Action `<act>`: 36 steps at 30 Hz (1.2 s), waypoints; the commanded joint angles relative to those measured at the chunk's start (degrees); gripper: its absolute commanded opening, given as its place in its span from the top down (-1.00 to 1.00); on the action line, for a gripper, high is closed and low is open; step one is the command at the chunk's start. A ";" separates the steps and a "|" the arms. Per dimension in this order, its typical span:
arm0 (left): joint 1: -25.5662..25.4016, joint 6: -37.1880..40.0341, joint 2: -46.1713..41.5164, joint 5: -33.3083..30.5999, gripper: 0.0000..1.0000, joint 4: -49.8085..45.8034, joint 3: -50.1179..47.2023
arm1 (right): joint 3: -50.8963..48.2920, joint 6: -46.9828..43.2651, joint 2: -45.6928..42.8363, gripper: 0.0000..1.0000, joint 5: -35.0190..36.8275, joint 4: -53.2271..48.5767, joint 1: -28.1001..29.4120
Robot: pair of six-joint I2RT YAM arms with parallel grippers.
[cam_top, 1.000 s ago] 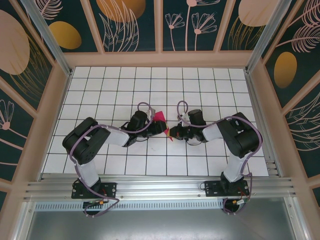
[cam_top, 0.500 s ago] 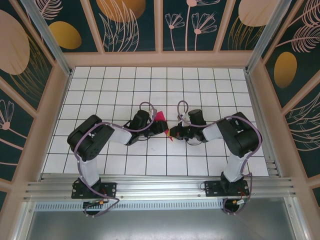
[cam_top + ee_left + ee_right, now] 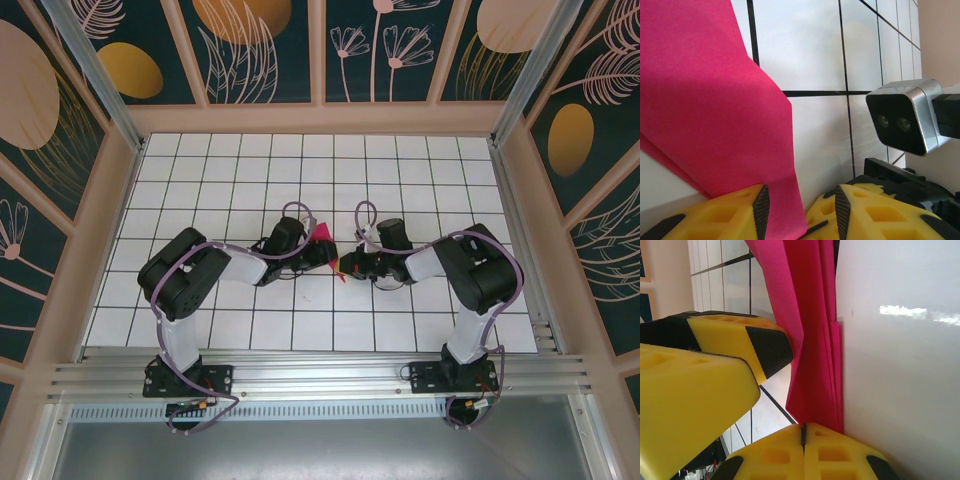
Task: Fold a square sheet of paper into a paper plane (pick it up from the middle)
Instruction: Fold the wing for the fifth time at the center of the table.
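The square sheet of paper (image 3: 322, 238), magenta-pink and folded into several layers, stands off the table's middle between the two grippers. My right gripper (image 3: 343, 266) is shut on its lower tip; in the right wrist view the layers (image 3: 812, 340) run down into the closed seam of the right gripper (image 3: 803, 432). My left gripper (image 3: 320, 252) is open around the sheet's other side. In the left wrist view one flap of paper (image 3: 705, 100) passes between the left gripper (image 3: 801, 214), close to the left pad, with a gap on the right.
The white grid-tiled table (image 3: 230, 180) is boxed in by patterned walls (image 3: 260, 50) and a metal rail (image 3: 320, 372) at the near edge. The right wrist camera (image 3: 905, 122) sits close to the left fingers, whose yellow fingers (image 3: 700, 390) crowd the right wrist view.
The left arm has edged to the right, closer to the paper, and its jaws have narrowed slightly. The right arm and the pinched tip have stayed put.
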 commanded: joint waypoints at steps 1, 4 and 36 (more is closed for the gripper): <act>-0.10 1.63 2.35 -3.95 0.16 -6.88 2.14 | 0.74 -1.99 0.32 0.98 1.96 -4.80 -0.24; -0.11 1.34 2.84 -5.70 0.17 -10.80 3.49 | 1.27 -3.47 -1.16 0.82 1.93 -6.72 -0.23; -0.10 -1.06 3.44 -9.07 0.23 -15.97 5.01 | 0.76 -9.51 -10.12 0.69 7.71 -16.74 0.51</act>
